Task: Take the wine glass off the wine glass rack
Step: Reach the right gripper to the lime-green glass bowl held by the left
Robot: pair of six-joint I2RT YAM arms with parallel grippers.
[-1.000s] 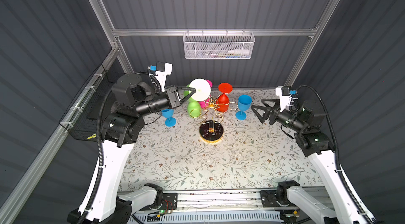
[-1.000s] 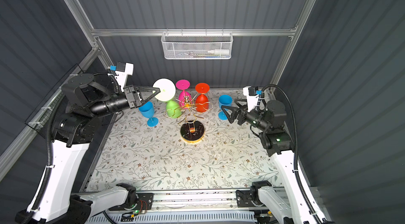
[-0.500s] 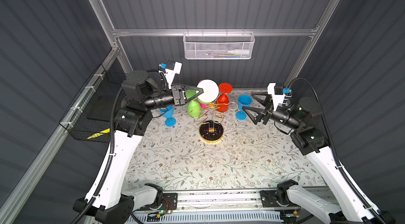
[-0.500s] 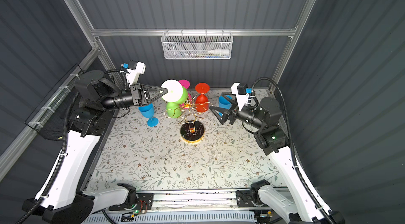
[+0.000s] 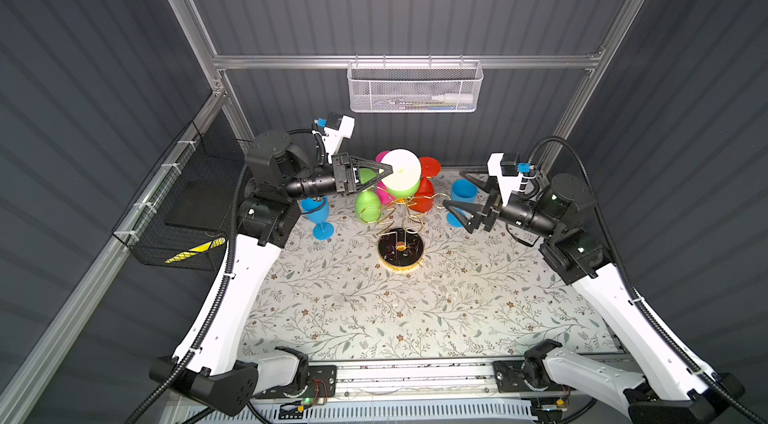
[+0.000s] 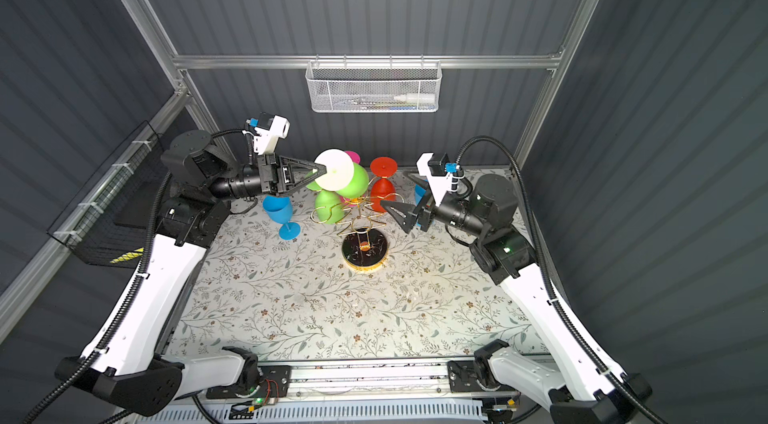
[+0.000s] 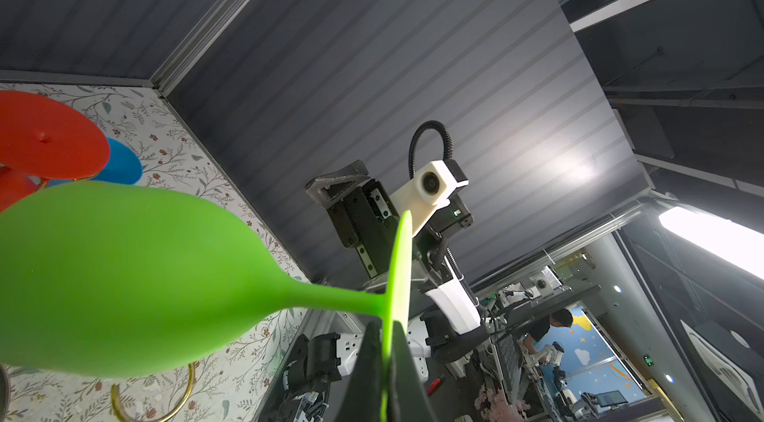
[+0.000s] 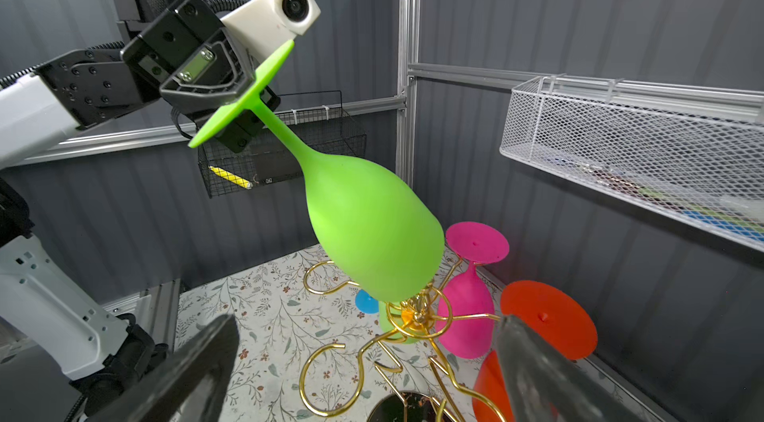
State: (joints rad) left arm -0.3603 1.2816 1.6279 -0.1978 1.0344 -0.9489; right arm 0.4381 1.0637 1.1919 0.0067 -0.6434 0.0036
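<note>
Table [image 5: 374, 318] w/ rack [image 5: 401, 251], left blue glass [image 5: 314, 206], right blue glass [image 5: 464, 192].

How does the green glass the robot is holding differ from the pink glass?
The green glass is clamped by its foot in the left end effector; the pink glass hangs on the wine glass rack, ungripped. The green glass is tilted; the pink glass hangs straight. Both are stemmed, foot uppermost.
</note>
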